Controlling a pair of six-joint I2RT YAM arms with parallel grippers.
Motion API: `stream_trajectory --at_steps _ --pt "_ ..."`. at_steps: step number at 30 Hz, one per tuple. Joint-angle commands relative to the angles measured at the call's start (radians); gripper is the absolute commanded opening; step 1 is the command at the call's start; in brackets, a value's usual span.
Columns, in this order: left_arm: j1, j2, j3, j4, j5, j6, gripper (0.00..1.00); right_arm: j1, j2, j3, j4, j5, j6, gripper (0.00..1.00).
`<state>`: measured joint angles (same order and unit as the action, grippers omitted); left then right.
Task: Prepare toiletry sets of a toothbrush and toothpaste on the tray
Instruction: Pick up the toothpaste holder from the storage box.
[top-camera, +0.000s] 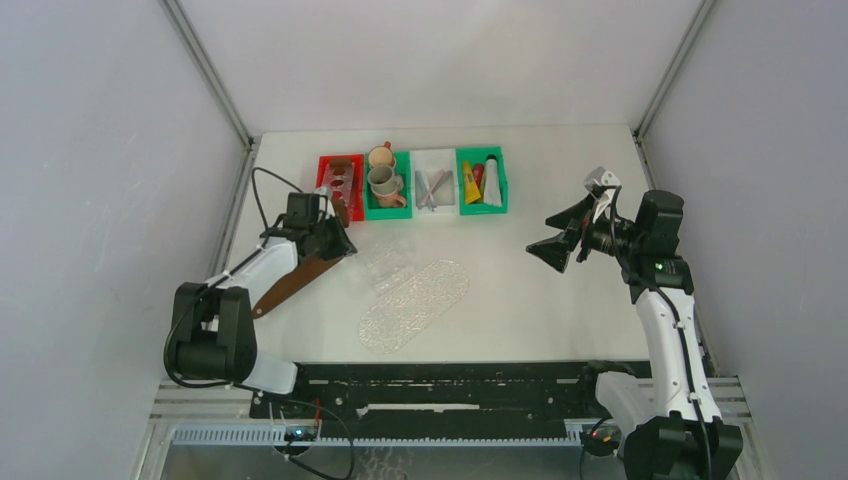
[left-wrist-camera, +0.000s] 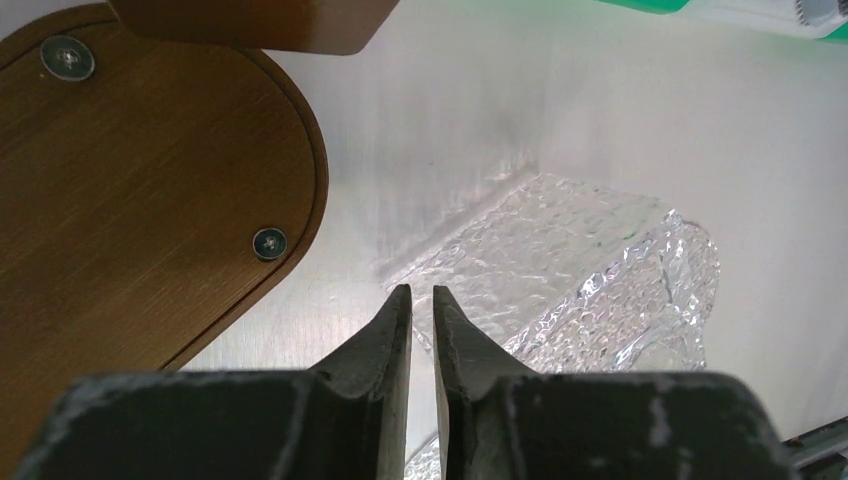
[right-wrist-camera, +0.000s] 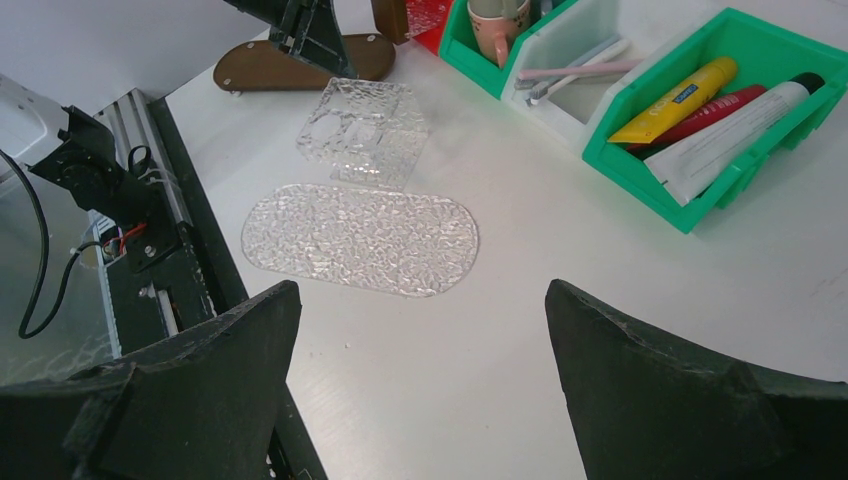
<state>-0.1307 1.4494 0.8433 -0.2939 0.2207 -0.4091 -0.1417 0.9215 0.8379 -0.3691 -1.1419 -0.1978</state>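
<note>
We find the left gripper (left-wrist-camera: 421, 300) low over the table, its dark tapered fingers pressed almost together with only a thin slit between them, pinching nothing. Its forearm lies over a brown oval wooden board (left-wrist-camera: 130, 200) with a brushed grain and screw heads. In the top view, a clear pebbled square holder (left-wrist-camera: 600, 270) sits at 4 o'clock of this gripper. The right gripper (right-wrist-camera: 420, 290) is raised and turned toward the table centre, its broad black fingers spread wide and empty. At its 8 o'clock in the top view lies the tray (right-wrist-camera: 360, 238), a clear, pebble-textured flat oval with nothing on it. At the tray's 12 o'clock stands a row of plastic bins. The white bin (top-camera: 434, 185) holds slim toothbrushes (right-wrist-camera: 580, 72), and the green bin (right-wrist-camera: 760, 60) beside it holds the yellow tube (right-wrist-camera: 675, 98), red tube (right-wrist-camera: 715, 112) and white tube (right-wrist-camera: 740, 125).
</note>
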Motion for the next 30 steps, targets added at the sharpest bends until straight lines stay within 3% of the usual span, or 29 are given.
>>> stream_trajectory --at_steps 1,12,19,24,26,30 --pt "-0.007 -0.04 -0.021 0.025 0.014 0.015 0.17 0.006 -0.016 0.001 0.019 -0.005 -0.023 1.0" --pt "-0.014 -0.066 -0.02 -0.007 0.014 0.018 0.18 0.007 -0.019 0.001 0.019 -0.004 -0.025 1.0" --pt "-0.009 -0.239 0.013 -0.085 -0.166 0.031 0.2 0.006 -0.021 0.001 0.018 -0.004 -0.025 1.0" --pt "0.024 -0.327 0.081 -0.076 -0.194 0.072 0.38 0.009 -0.025 0.001 0.02 -0.005 -0.026 1.0" --pt "0.05 -0.316 0.121 -0.063 -0.14 0.102 0.51 0.009 -0.027 0.001 0.018 -0.005 -0.026 1.0" --pt "0.105 -0.221 0.244 -0.085 -0.068 0.145 0.6 0.008 -0.031 0.001 0.018 -0.005 -0.028 1.0"
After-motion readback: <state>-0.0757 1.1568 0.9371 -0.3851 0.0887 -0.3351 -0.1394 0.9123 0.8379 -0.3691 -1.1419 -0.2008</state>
